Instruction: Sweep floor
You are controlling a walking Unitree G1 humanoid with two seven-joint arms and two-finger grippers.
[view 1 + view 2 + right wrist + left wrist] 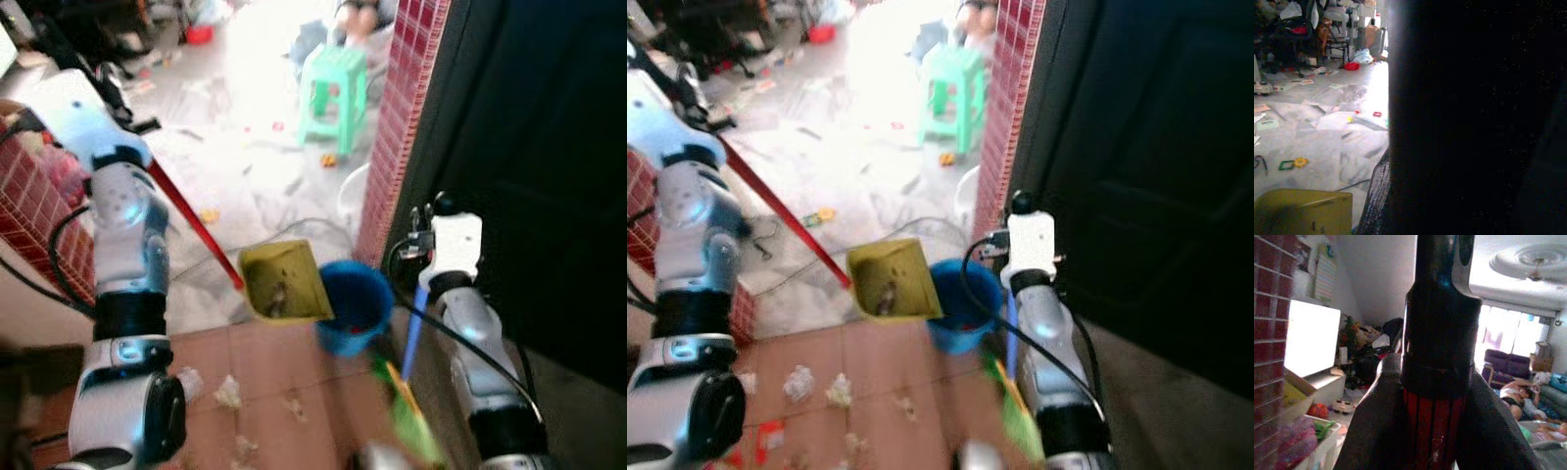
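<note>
Just beside the blue bucket [355, 305], on its side toward the robot's left, the yellow dustpan [282, 281] hangs tilted with some debris in it. Its red handle [192, 217] runs up and away to the left end effector [1436, 421], which is clamped around it. The right end effector's grip cannot be told; the broom [411, 367] slants beside that arm, and paper scraps [838, 392] lie on the tiled floor [265, 362] on the robot's side of the bucket.

Tiled floor [265, 372] carries blue bucket [355, 308] and, seemingly, paper scraps [227, 393].
</note>
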